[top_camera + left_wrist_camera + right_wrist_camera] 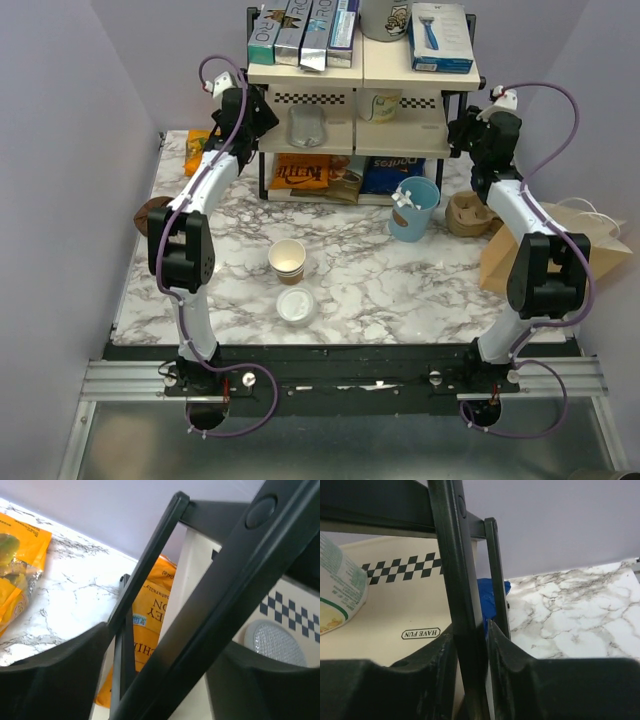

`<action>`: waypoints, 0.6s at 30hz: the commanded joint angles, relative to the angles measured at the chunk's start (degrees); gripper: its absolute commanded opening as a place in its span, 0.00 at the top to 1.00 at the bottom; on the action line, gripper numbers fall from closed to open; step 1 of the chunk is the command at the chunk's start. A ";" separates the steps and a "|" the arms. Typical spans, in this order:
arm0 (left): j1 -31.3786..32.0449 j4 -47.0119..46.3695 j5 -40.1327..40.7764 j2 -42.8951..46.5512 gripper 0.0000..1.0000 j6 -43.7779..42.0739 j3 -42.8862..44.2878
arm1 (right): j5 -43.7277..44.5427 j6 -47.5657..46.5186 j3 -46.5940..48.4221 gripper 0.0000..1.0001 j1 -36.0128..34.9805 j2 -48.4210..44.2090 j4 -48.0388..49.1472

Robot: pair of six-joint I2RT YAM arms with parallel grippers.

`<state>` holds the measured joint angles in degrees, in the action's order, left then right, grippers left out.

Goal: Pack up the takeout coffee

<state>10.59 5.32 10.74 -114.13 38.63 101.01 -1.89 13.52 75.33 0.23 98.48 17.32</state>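
Observation:
The takeout coffee [296, 306] stands near the table's front middle; from above only its round white lid shows. Just behind it is a tan paper cup [287, 259] with no lid. Both grippers are far from them, at the shelf rack [362, 72] at the back. My left gripper [255, 118] [165, 645] is open, its fingers either side of the rack's slanting black left frame bar [210, 585] with gaps showing. My right gripper [462, 130] [470, 626] is slightly open around the rack's black right post [455, 565].
A light-blue cup [413, 208] and a brown cup carrier [468, 213] stand right of the middle. A brown paper bag [560, 250] lies at the right edge. Snack bags [300, 175] fill the rack's bottom shelf, and an orange packet [20, 575] lies at the back left.

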 commanded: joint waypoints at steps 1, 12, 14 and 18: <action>1.01 3.64 -0.98 0.83 0.07 -0.66 -1.52 | 1.71 3.62 0.17 0.50 0.21 -1.88 -4.83; 1.80 8.74 0.42 13.83 0.01 -1.89 -7.04 | 8.84 7.84 -5.62 0.00 0.30 -17.34 -12.49; 1.89 9.53 0.51 18.12 0.01 -1.55 -9.33 | 8.92 7.49 -9.30 0.00 0.30 -21.89 -13.71; 2.77 12.69 0.94 27.00 0.01 0.39 -19.49 | 6.91 9.06 -15.10 0.00 0.21 -31.46 -21.35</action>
<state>12.51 13.67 10.66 -96.73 37.80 89.76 4.91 20.56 65.93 0.23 74.04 4.91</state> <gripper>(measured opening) 0.988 0.997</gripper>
